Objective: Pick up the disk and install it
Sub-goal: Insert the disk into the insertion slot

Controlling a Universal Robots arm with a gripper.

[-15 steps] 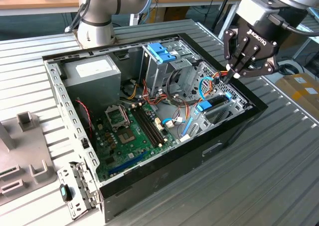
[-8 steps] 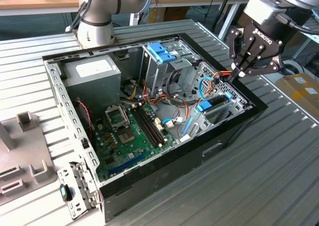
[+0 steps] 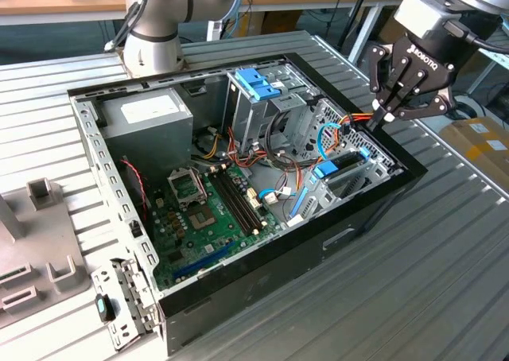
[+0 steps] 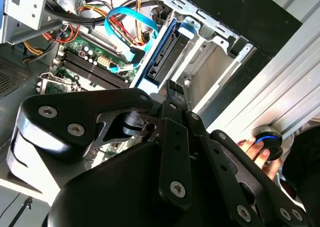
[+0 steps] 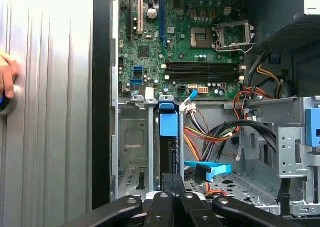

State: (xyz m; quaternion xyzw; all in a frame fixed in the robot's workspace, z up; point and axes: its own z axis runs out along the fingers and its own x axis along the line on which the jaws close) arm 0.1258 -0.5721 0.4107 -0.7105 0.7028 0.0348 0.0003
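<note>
First wrist view shows the tool (image 5: pixel 172 181) clenched on nothing, poised right over the disk (image 5: pixel 169 139), which stands on edge in its bay (image 5: pixel 132 147), long axis parallel to the case wall (image 5: pixel 101 87).

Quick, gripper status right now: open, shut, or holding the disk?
Gripper: shut, fingers pressed together with nothing between them, close to the disk, which stands upright in its bay slot.
</note>
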